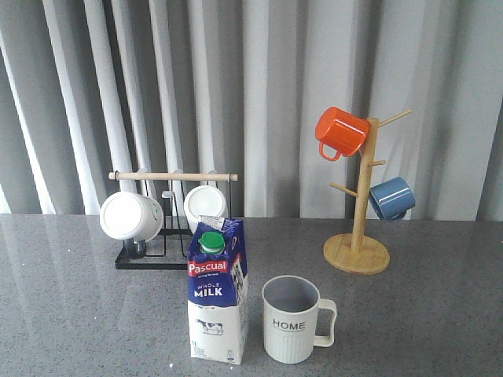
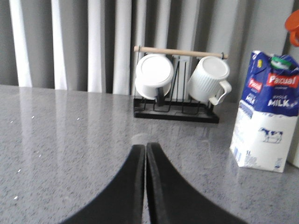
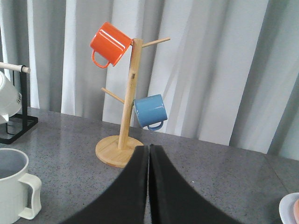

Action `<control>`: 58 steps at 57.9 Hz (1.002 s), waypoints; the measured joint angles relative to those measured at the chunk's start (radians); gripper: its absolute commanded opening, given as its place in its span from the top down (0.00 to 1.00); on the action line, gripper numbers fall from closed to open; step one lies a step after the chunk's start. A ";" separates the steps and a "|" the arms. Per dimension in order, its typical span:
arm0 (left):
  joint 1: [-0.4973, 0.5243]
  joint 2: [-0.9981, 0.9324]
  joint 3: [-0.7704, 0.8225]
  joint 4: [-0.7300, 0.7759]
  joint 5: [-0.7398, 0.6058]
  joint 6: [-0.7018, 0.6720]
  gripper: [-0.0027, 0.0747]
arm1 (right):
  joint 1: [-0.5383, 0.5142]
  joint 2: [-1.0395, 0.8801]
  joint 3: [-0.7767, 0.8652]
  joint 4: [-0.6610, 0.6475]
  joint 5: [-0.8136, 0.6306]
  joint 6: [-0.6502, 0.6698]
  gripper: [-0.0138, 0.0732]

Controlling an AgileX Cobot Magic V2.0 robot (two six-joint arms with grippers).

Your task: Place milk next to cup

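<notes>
The milk [image 1: 217, 290] stands upright on the grey table near the front, a blue-and-white carton with a green cap. The cup [image 1: 292, 319], a ribbed pale mug lettered "HOME", stands just to its right, a small gap between them. The milk also shows in the left wrist view [image 2: 266, 123], and the cup in the right wrist view [image 3: 14, 189]. Neither gripper shows in the front view. My left gripper [image 2: 145, 146] is shut and empty, well to the left of the milk. My right gripper [image 3: 148, 146] is shut and empty, to the right of the cup.
A black rack [image 1: 161, 236] with a wooden bar holds two white mugs behind the milk. A wooden mug tree [image 1: 357, 236] at the back right carries an orange mug [image 1: 340, 132] and a blue mug [image 1: 391, 198]. Grey curtains hang behind the table.
</notes>
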 measured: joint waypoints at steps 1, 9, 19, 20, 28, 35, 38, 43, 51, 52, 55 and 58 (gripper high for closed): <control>0.010 -0.014 0.012 0.001 0.006 -0.003 0.98 | 0.000 0.000 0.000 0.000 0.000 0.000 0.85; 0.047 -0.068 0.048 0.008 0.050 -0.026 0.98 | 0.000 0.000 0.000 0.000 0.000 0.000 0.85; 0.051 -0.075 0.050 0.049 0.063 -0.026 0.98 | 0.000 0.000 0.000 0.000 0.000 0.000 0.85; 0.051 -0.075 0.050 0.051 0.063 -0.026 0.98 | 0.000 0.000 0.000 0.000 0.000 0.000 0.85; 0.051 -0.075 0.050 0.056 0.063 -0.026 0.98 | 0.000 0.000 0.000 0.000 0.000 0.000 0.85; 0.051 -0.075 0.050 0.056 0.063 -0.026 0.98 | 0.000 0.000 0.000 0.000 0.000 0.000 0.85; 0.051 -0.075 0.050 0.056 0.063 -0.026 0.98 | 0.000 0.000 0.000 0.000 0.000 0.000 0.85; 0.051 -0.075 0.050 0.056 0.063 -0.026 0.98 | 0.000 0.000 0.000 0.000 0.000 0.000 0.85; 0.051 -0.075 0.050 0.056 0.063 -0.026 0.98 | 0.000 0.000 0.000 0.000 0.000 0.000 0.85; 0.051 -0.075 0.050 0.056 0.063 -0.026 0.98 | 0.000 0.000 0.000 0.000 0.000 0.000 0.85; 0.051 -0.075 0.050 0.056 0.063 -0.026 0.98 | 0.000 0.000 0.000 0.000 0.000 0.000 0.85; 0.051 -0.075 0.050 0.056 0.063 -0.026 0.98 | 0.000 0.000 0.000 0.000 0.000 0.000 0.85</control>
